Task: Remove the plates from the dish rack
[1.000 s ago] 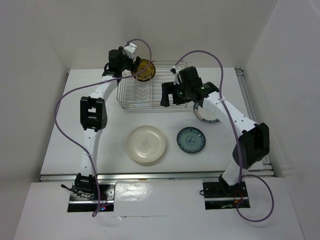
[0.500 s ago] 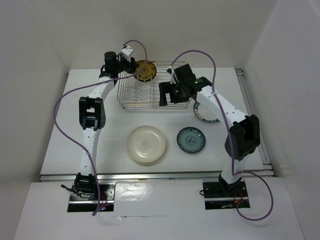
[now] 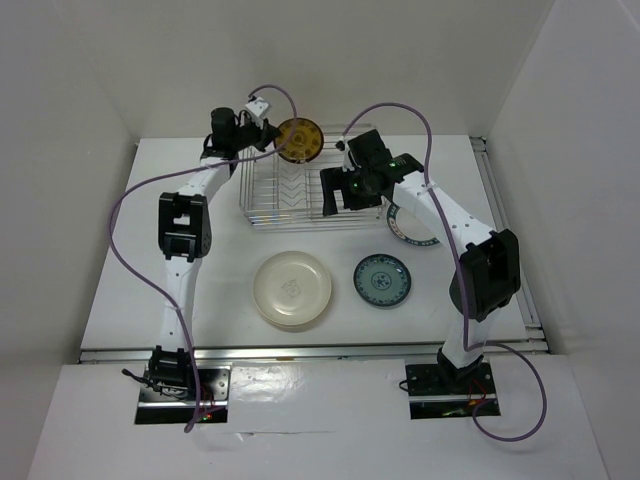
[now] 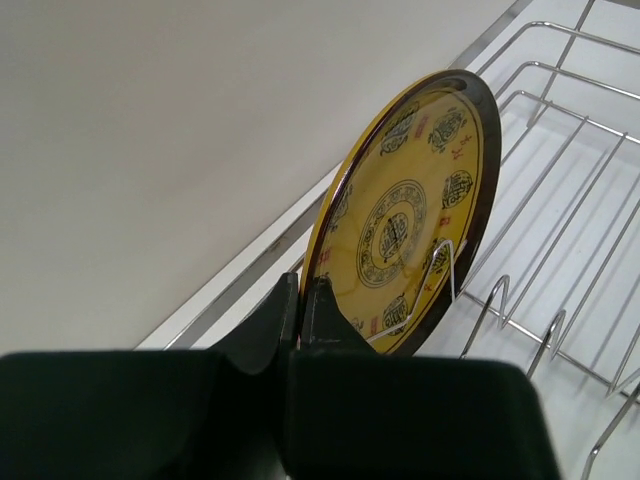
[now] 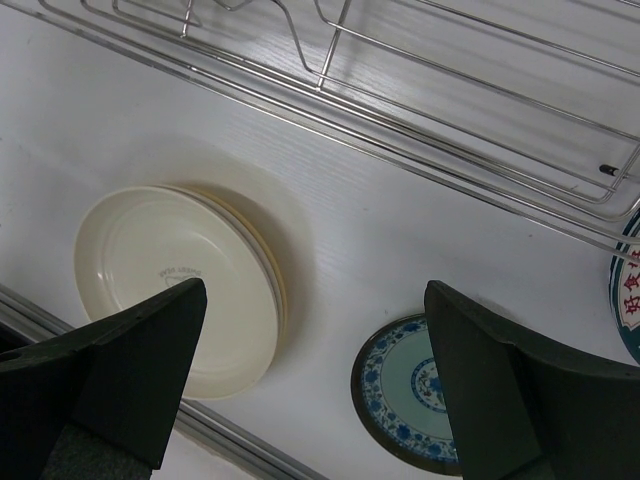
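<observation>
A yellow-brown patterned plate (image 3: 299,139) (image 4: 405,225) stands on edge at the back of the wire dish rack (image 3: 300,200) (image 4: 560,200) (image 5: 480,130). My left gripper (image 3: 268,135) (image 4: 300,290) is shut on its rim. Above the rack's right front corner, my right gripper (image 3: 343,190) (image 5: 315,370) hangs open with nothing between its fingers. On the table in front of the rack lie a stack of cream plates (image 3: 291,289) (image 5: 175,285), a blue-patterned plate (image 3: 382,280) (image 5: 410,405) and, partly hidden by the right arm, a white plate with a dark rim (image 3: 405,228).
White walls close in the table on the back and both sides. A metal rail (image 3: 510,230) runs along the table's right edge. Purple cables (image 3: 130,200) loop off both arms.
My left gripper has closed on the yellow-brown plate's rim, and the plate now stands more upright and a little to the right. The right gripper has stayed over the rack.
</observation>
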{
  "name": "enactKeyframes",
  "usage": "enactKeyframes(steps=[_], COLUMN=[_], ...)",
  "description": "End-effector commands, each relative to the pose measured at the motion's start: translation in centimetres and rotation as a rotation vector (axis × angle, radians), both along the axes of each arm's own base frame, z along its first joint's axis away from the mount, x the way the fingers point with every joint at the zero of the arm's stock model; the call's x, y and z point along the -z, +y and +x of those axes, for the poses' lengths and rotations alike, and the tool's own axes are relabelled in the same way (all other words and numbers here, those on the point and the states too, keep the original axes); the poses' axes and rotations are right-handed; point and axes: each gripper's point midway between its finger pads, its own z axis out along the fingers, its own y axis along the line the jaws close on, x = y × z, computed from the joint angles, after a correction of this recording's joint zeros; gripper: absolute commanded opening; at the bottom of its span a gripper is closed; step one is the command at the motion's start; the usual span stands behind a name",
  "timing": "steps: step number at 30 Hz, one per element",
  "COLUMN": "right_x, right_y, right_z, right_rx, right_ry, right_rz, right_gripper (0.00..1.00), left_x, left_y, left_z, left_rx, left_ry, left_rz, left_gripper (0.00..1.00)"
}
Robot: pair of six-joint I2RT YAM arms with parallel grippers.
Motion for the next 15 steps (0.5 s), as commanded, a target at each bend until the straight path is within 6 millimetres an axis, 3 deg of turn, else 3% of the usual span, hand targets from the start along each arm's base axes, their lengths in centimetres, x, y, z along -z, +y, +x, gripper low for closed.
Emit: enactKeyframes(steps=[1, 6, 8, 15], right_x=[-0.8, -0.8, -0.8, -5.6], right_y=[-0.2, -0.4, -0.8, -3.4], right_z=[0.5, 0.7, 1.2, 3.0], right_rx=[0.002, 0.039, 0.094, 0.205], right_ry=[-0.033, -0.028, -0.037, -0.09], right_rz=[0.001, 0.001, -0.004, 0.212], right_gripper=[0.97, 0.97, 0.97, 0.97], left_x=[-6.0, -10.6, -13.6, -18.1], left_y=[-0.9, -0.8, -1.3, -1.6], left_z=[-1.5, -1.7, -2.4, -3.2], left_rx=[0.061, 0.035, 0.069, 0.059], left_ry=[-0.111, -0.165, -0.201, -0.177], left_rz=[0.011, -0.036, -0.072, -0.208], left_gripper=[0.0, 0.0, 0.0, 0.0])
